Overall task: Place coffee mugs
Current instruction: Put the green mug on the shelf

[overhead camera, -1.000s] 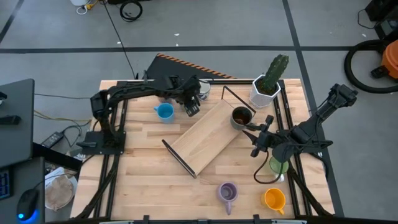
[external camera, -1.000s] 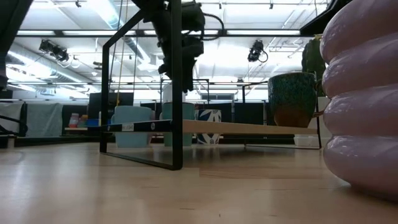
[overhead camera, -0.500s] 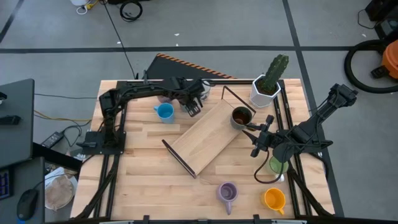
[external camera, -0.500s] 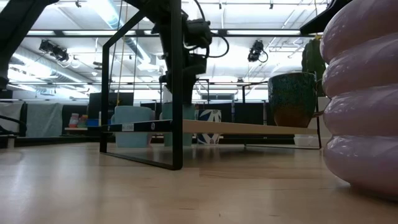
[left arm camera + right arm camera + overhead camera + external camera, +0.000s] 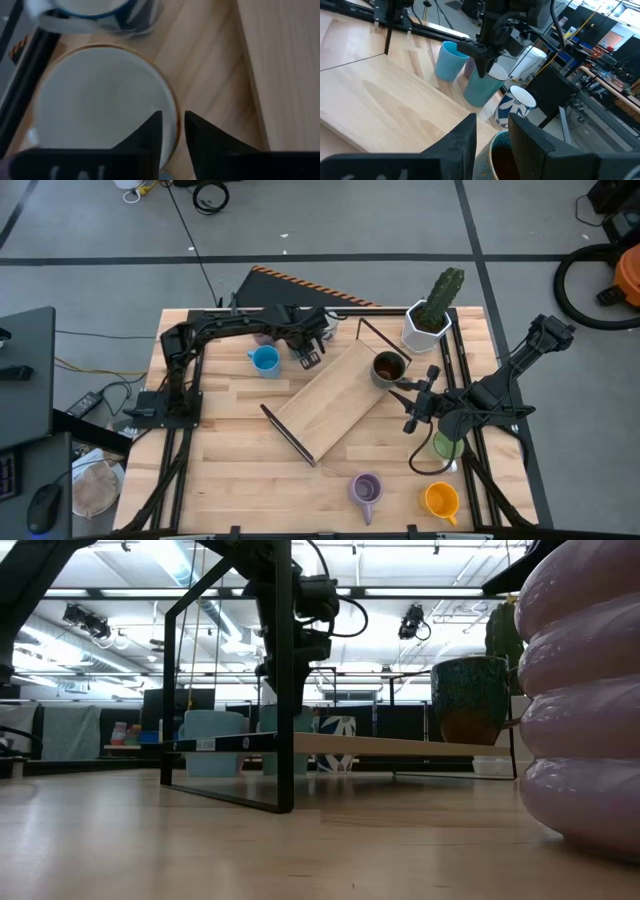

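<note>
Counter (image 5: 230,430), wooden, carrying a slanted shelf (image 5: 335,400) on a black frame. Left end effector (image 5: 172,131) at the far edge, fingers narrowed on the rim of a white-lined mug (image 5: 100,100); a blue-patterned white mug (image 5: 95,15) just beyond it. Blue mug (image 5: 265,360) stands near. Right end effector (image 5: 492,131), fingers astride the rim of the brown mug (image 5: 388,367) on the shelf's far end. Green mug (image 5: 447,446), purple mug (image 5: 366,490) and orange mug (image 5: 441,500) at the near right. Cactus pot (image 5: 428,320) at the far right corner.

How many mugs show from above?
5 clear: blue mug by the left arm, brown mug on the board, green mug under the right arm, lavender mug and orange mug in front. Others may hide under the left arm.
</note>
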